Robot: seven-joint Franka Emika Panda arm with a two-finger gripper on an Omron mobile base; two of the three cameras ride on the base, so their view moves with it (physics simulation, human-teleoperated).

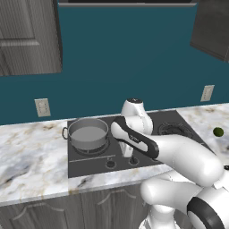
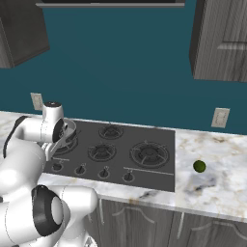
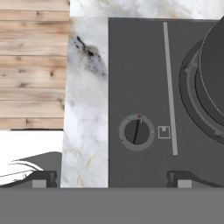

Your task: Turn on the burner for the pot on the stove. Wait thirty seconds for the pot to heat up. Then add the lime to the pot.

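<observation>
dark grey flat cooktop (image 1: pixel 147 156) sits set into a white marbled stone counter (image 1: pixel 36 156), with a row of small black round knobs (image 2: pixel 80 170) along its near edge. short wide grey steel pot (image 1: pixel 87 133), fitted with two small loop handles and pale grey inside, stands on the round black burner ring (image 1: pixel 96 149) at the cooktop's left rear corner in the left base view. small dark green ball of a lime (image 2: pixel 199 166) lies on the counter to the right of the cooktop, well apart from the pot and clear of the cooktop edge. my pincer (image 3: pixel 111 178) is spread wide, with nothing between its jaws; its two dark tips (image 3: pixel 183 179) stand far apart at the bottom of the hand view. directly ahead of it in that view is one round black knob (image 3: pixel 136 131) with a grey ring and a red mark at the ring's top. the pincer hangs above this knob, not touching it. the pot's dark wall shows at the right edge of the hand view, beyond a pale printed line on the cooktop. wooden plank flooring (image 3: pixel 33 61) shows past the counter edge on the left of that view.
</observation>
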